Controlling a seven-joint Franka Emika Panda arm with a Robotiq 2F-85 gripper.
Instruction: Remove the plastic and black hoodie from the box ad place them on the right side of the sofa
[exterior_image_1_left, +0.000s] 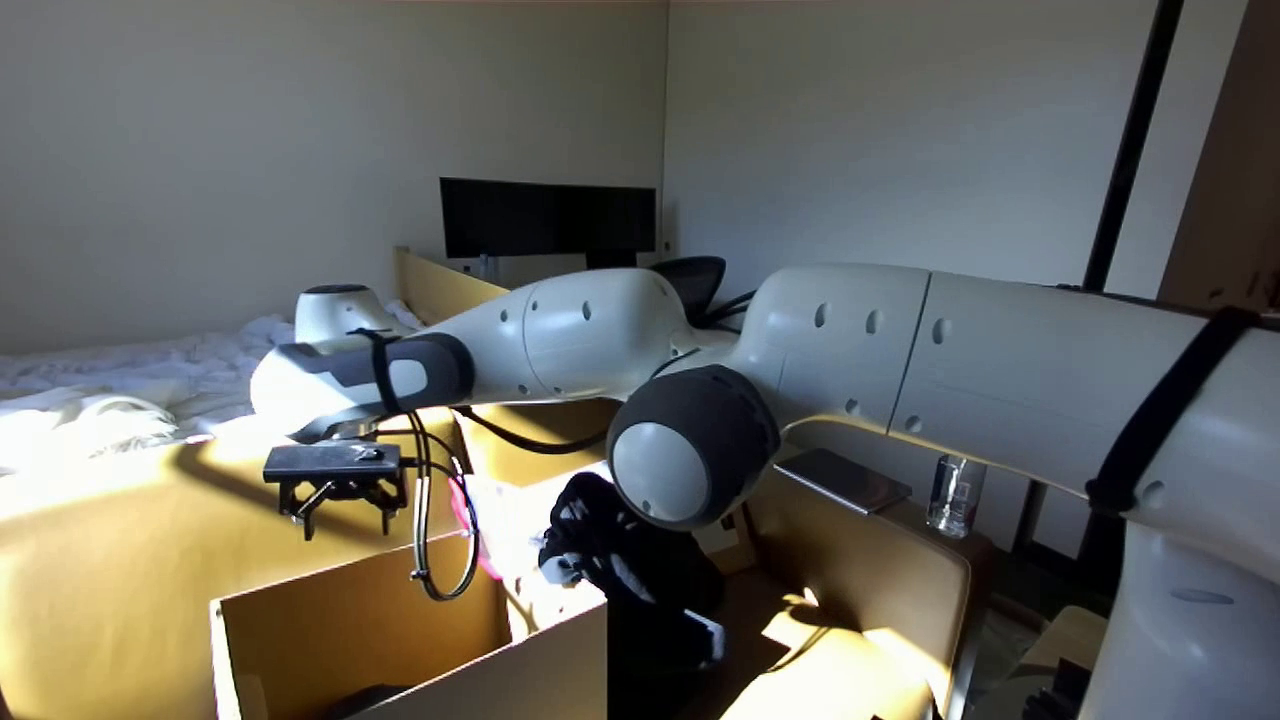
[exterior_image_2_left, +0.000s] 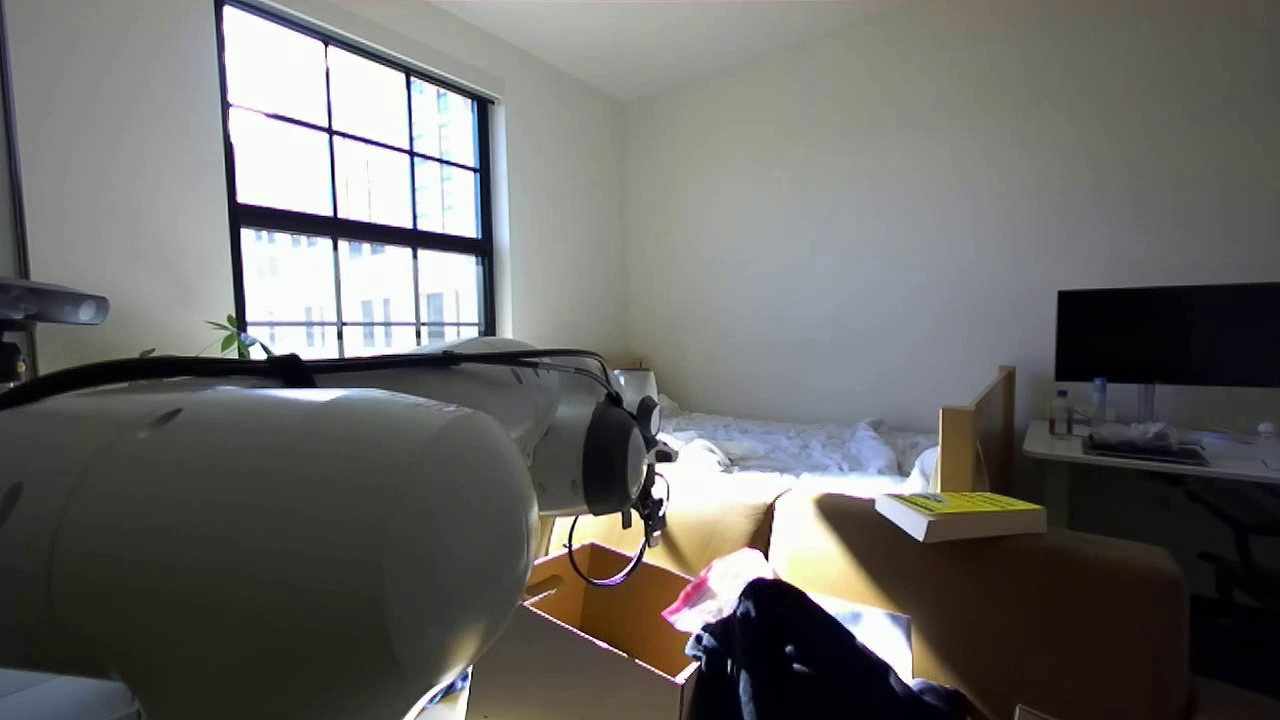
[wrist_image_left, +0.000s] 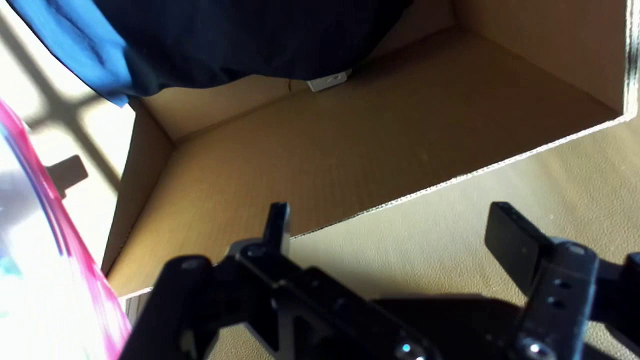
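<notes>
The open cardboard box (exterior_image_1_left: 370, 620) stands by the tan sofa (exterior_image_1_left: 90, 570); it also shows in the wrist view (wrist_image_left: 310, 165). The black hoodie (exterior_image_2_left: 790, 660) is heaped at a box corner; in the wrist view, where it looks navy, the hoodie (wrist_image_left: 225, 45) hangs over the box's upper left. The clear plastic with a pink edge (exterior_image_2_left: 720, 590) lies beside the box, next to the hoodie; the plastic (wrist_image_left: 55, 280) is at the wrist view's left. My gripper (wrist_image_left: 389, 215) is open and empty, above the box's sofa-side rim. In an exterior view the gripper (exterior_image_1_left: 347, 528) hangs above the box.
A small white item (wrist_image_left: 328, 81) shows in the box under the cloth. A dark thing (exterior_image_1_left: 365, 700) is partly visible inside. A yellow book (exterior_image_2_left: 960, 517) lies on the sofa back. A laptop (exterior_image_1_left: 843, 478) and a glass (exterior_image_1_left: 955, 495) are on the sofa arm.
</notes>
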